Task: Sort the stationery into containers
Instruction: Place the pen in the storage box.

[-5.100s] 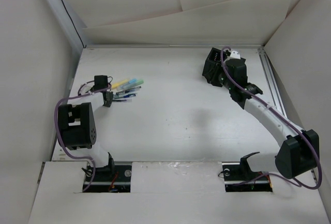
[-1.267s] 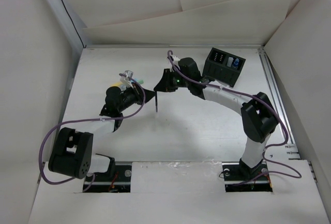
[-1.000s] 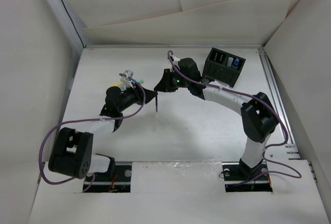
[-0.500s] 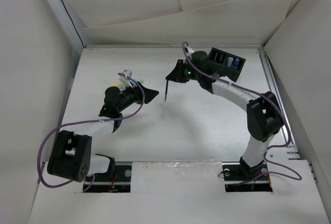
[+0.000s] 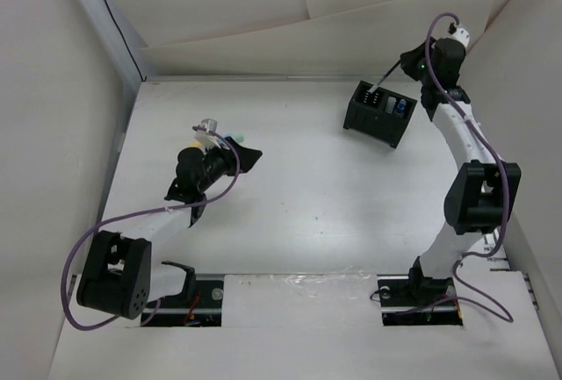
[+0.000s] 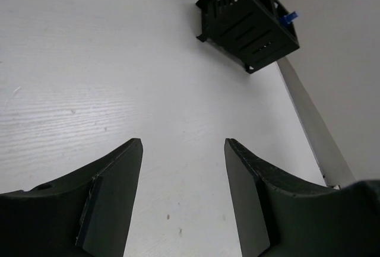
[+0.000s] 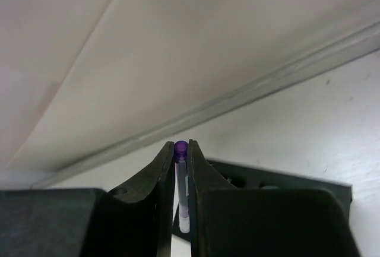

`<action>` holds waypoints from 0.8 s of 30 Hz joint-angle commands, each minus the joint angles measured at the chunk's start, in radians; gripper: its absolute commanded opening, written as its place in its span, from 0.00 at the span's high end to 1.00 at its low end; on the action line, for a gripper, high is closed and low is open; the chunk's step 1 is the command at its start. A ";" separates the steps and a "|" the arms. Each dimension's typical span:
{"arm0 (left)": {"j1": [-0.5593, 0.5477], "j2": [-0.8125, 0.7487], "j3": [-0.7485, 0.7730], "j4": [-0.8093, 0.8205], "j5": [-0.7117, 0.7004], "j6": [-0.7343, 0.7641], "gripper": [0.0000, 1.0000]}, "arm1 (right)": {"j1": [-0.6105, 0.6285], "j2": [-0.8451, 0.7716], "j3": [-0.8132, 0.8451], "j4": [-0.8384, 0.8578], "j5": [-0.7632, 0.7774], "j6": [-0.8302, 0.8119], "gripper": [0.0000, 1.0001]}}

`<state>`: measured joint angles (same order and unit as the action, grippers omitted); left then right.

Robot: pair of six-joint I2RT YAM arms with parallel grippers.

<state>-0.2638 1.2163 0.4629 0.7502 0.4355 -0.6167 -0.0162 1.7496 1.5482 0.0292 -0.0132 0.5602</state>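
The black two-compartment organiser (image 5: 379,113) stands at the back right, with a blue pen (image 5: 399,106) in one compartment. My right gripper (image 5: 407,61) is raised above its far side, shut on a thin dark pen (image 5: 386,77) that slants down towards the box. In the right wrist view the jaws (image 7: 180,145) pinch the pen (image 7: 183,209) just under its purple end, with the organiser (image 7: 273,177) below. My left gripper (image 5: 243,158) is open and empty over the table's left middle (image 6: 181,145). Yellow and teal highlighters (image 5: 226,138) lie behind it, partly hidden by the arm.
The organiser also shows far off in the left wrist view (image 6: 246,22). White walls close the table at the back and on both sides. A metal rail (image 5: 464,147) runs along the right edge.
My right gripper has carried the dark pen from the table's middle, by the left gripper, up and back right to above the organiser. The left gripper has stayed open and almost still.
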 commanded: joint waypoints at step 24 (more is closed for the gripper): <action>0.037 0.074 0.134 -0.445 -0.630 -0.092 0.52 | 0.176 0.094 0.066 -0.031 0.346 -0.194 0.37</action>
<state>-0.2314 1.2694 0.5571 0.3676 -0.0849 -0.6785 0.1608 1.9381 1.6424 -0.0250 0.2741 0.3752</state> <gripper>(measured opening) 0.483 0.606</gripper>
